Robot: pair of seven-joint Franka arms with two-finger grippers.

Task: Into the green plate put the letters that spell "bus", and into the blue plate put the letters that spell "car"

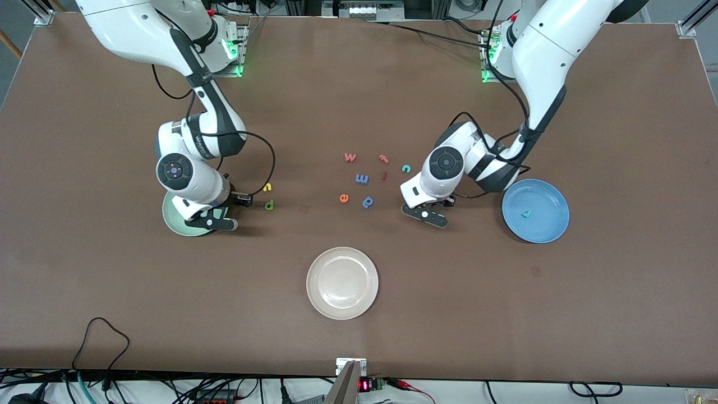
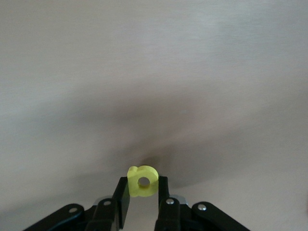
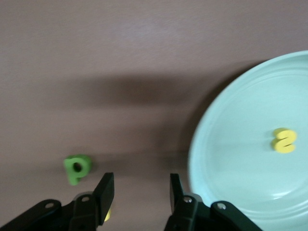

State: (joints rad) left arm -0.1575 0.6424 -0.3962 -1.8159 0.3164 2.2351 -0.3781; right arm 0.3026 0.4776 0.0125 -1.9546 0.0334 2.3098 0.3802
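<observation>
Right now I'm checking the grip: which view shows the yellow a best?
The left wrist view: the yellow a sits between the left hand's fingers, over the table. In the front view the hand hides it; the right wrist view doesn't show it.

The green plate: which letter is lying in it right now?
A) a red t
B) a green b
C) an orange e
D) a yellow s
D: in the right wrist view a yellow s lies in the green plate, while the green b sits on the table beside it.
</observation>
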